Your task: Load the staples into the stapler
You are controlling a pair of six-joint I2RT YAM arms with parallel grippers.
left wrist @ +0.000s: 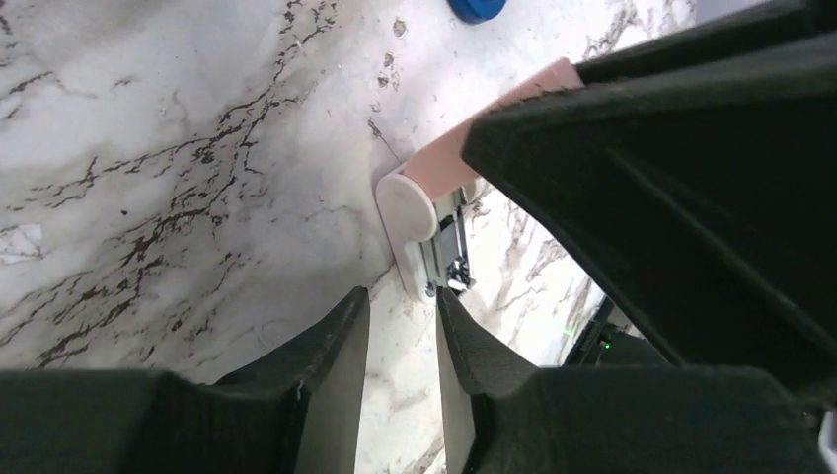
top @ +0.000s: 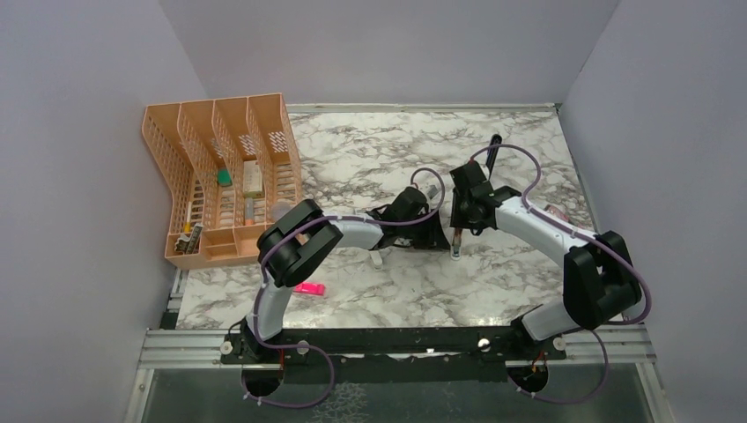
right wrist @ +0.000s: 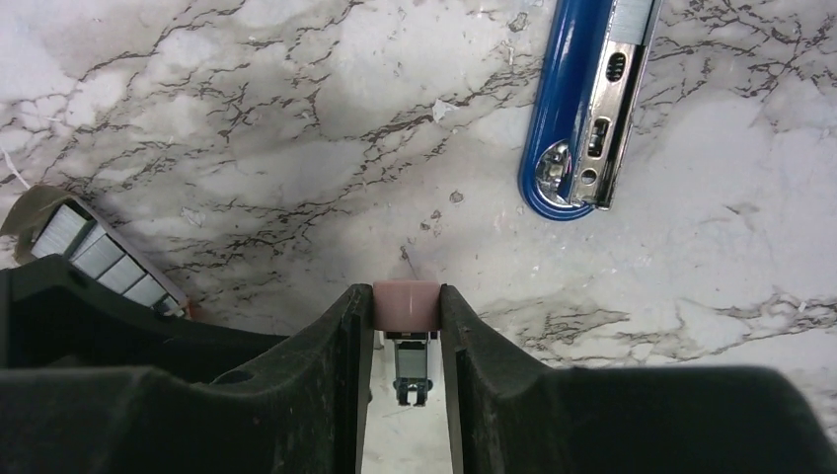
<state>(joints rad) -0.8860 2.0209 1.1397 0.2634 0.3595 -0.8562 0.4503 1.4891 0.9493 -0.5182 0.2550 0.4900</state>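
Left arm (top: pixel 348 231) and right arm (top: pixel 537 225) bent inward, wrists pitched down; right gripper (right wrist: pixel 407 296) closing on the peach-pink piece (right wrist: pixel 407 308), left gripper (left wrist: pixel 402 296) narrowly parted, empty, white capsule (left wrist: pixel 407 202) just ahead

The table (top: pixel 370 150) is showing white marble with dark grey veins; the stapler (right wrist: pixel 580 109), upper right in the right wrist view, is gleaming blue and silver; the peach-pink piece (right wrist: pixel 406 304) is contrasting with black fingers (right wrist: pixel 326 395)
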